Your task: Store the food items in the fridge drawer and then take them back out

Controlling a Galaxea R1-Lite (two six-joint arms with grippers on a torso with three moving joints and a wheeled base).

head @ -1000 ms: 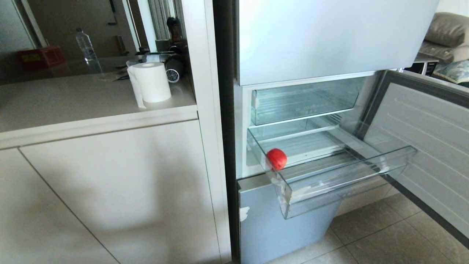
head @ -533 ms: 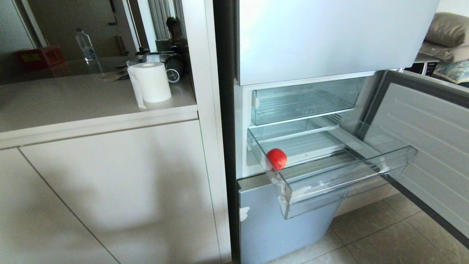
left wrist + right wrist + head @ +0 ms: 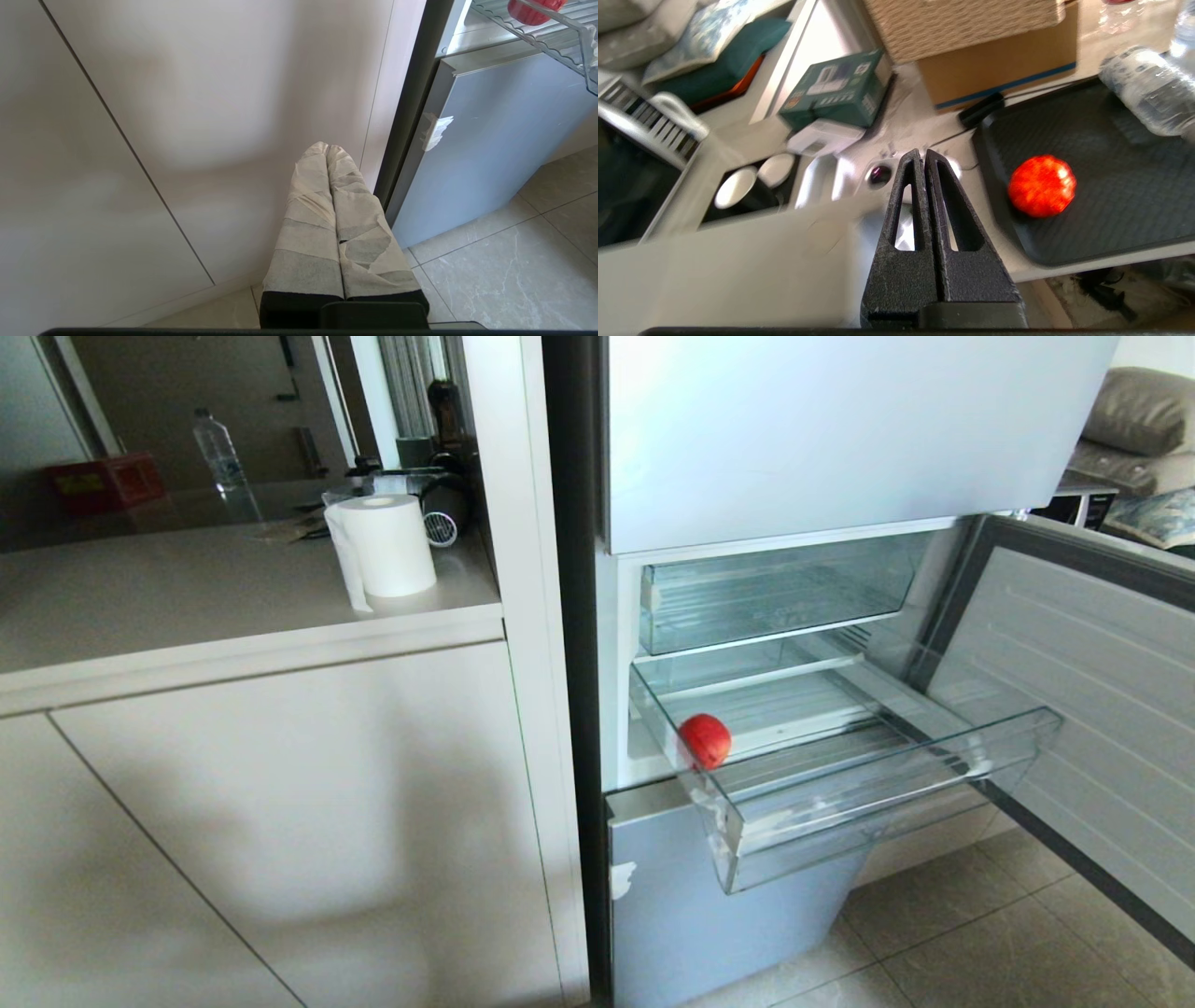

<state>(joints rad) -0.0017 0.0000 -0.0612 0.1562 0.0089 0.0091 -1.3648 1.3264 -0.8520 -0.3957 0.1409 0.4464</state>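
Resting against the left wall of the pulled-out drawer (image 3: 887, 775), a smooth red apple (image 3: 705, 740) is seen. A ribbed orange-red pumpkin (image 3: 1042, 185) lies on a black tray (image 3: 1111, 224), apart from the right gripper (image 3: 923, 156), whose fingers are pressed together, empty. The left gripper (image 3: 328, 150) is clenched too, held low before the cabinet (image 3: 187, 116), grasping nothing.

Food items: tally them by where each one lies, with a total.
In the fridge drawer: 1, the smooth red piece
On the black tray: 1, the ribbed orange-red piece
Total: 2
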